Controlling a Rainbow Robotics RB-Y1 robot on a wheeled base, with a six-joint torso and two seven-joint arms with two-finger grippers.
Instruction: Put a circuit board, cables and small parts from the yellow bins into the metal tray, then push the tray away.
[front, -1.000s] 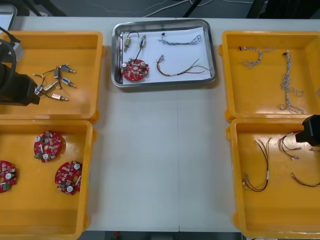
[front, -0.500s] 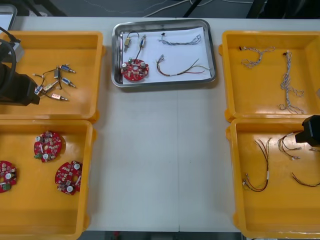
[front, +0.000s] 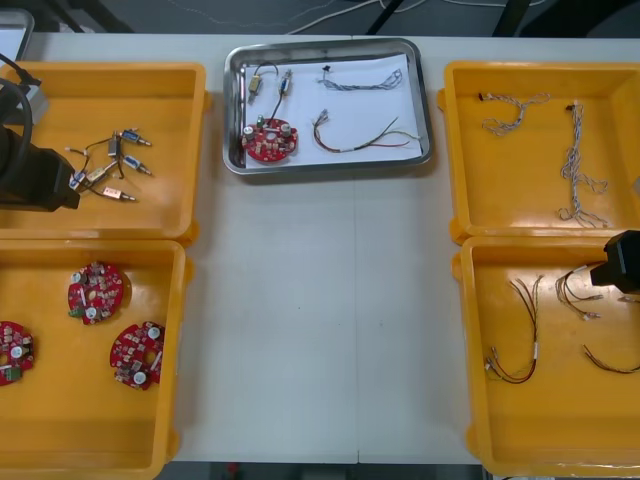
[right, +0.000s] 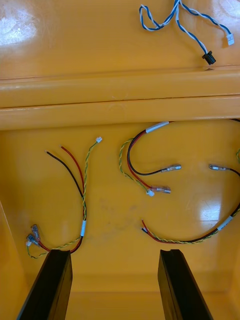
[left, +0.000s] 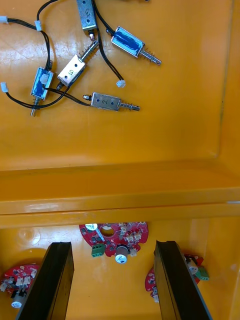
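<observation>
Left hand (left: 112, 244): fingers wide apart, holding nothing, at the left edge of the surface (front: 320, 330), about the wall between the two left bins.
Right hand (right: 114, 252): open and empty, at the right edge over the near right bin (front: 480, 400), with red and yellow cables (right: 150, 175) lying loose just beyond its fingers.
Metal tray (front: 232, 110): middle of the far edge, white inside.
In the tray: a circuit board (front: 270, 140) in the near left corner, small metal parts (front: 268, 83) behind it, a blue and white cable (front: 362, 80), and a red and yellow cable (front: 365, 140).
Far left bin (front: 170, 90): a tangle of small metal parts with black leads.
Near left bin (front: 60, 420): three boards.
Far right bin (front: 520, 200): twisted cables.
</observation>
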